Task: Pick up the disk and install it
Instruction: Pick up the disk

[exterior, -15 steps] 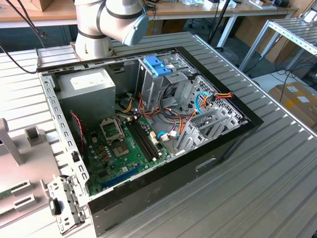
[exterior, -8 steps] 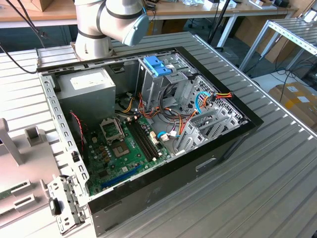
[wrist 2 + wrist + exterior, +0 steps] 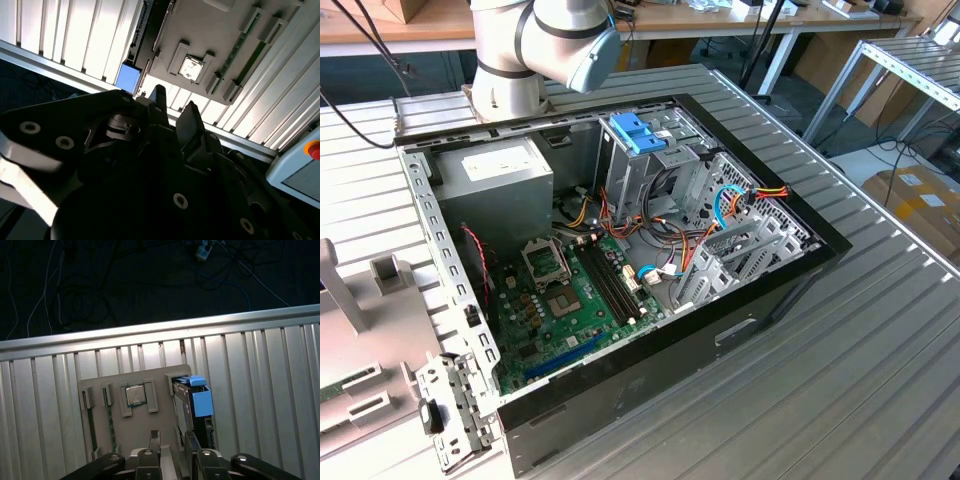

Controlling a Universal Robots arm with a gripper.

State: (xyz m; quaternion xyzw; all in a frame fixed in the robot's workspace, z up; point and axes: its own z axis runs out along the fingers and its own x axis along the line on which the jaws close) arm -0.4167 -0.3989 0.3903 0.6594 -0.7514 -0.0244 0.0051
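Note:
The disk (image 3: 200, 401) stands on edge in a slot of a grey holder plate (image 3: 160, 379). One blue side piece is on top and its dark casing runs below. My gripper (image 3: 172, 442) hovers above the plate, open, with nothing between its two dark fingertips. One finger (image 3: 190, 440) is close beside the disk's casing; I cannot tell whether they touch. In the second wrist view the gripper (image 3: 174, 107) stands just off the disk's blue piece (image 3: 128, 77) at the plate's (image 3: 210, 30) edge.
The plate also holds a processor chip (image 3: 134, 395) and memory sticks (image 3: 107, 415). The open computer case (image 3: 800, 275) lies on the ribbed metal table, with a drive cage under a light-blue latch (image 3: 638, 130) and a grey power supply (image 3: 505, 175). The arm's base (image 3: 520, 60) stands behind it.

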